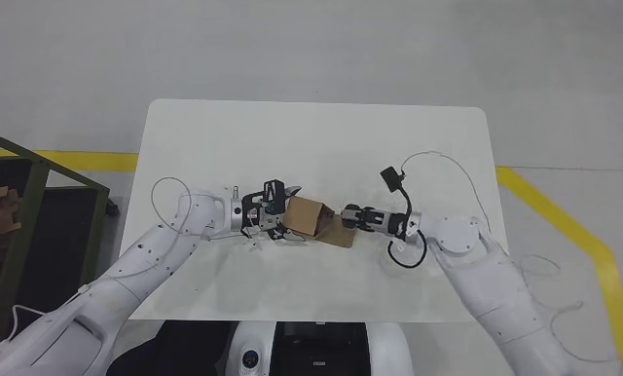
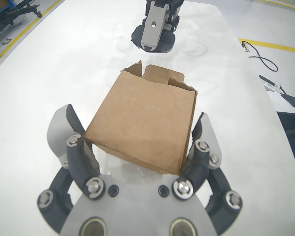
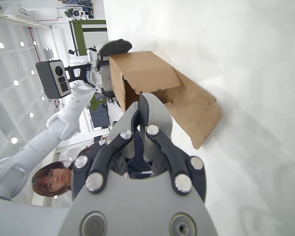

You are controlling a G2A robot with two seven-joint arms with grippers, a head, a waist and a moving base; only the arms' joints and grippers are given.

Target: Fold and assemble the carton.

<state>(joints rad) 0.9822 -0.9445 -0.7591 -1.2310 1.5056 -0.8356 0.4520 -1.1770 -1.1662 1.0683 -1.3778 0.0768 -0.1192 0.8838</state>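
Note:
A small brown carton (image 1: pixel 310 218) lies on its side on the white table (image 1: pixel 311 132), near the front middle. My left gripper (image 1: pixel 275 212) is open around its closed end; in the left wrist view its fingers (image 2: pixel 72 124) are on either side of the near corners of the carton (image 2: pixel 142 119). The far end is open, with ragged flaps. One long flap (image 3: pixel 199 114) lies flat on the table. My right gripper (image 1: pixel 348 218) is shut with nothing in it. Its tip (image 3: pixel 140 99) sits just before the carton (image 3: pixel 140 71) at the open end, a short gap off in the left wrist view (image 2: pixel 149 47).
A black cable with a small black box (image 1: pixel 393 177) and a thin white wire (image 1: pixel 458 171) are fixed to my right arm, above the table's right half. A thin wire loop (image 1: pixel 161 196) sits at the left edge. A green frame (image 1: pixel 29 201) stands left of the table.

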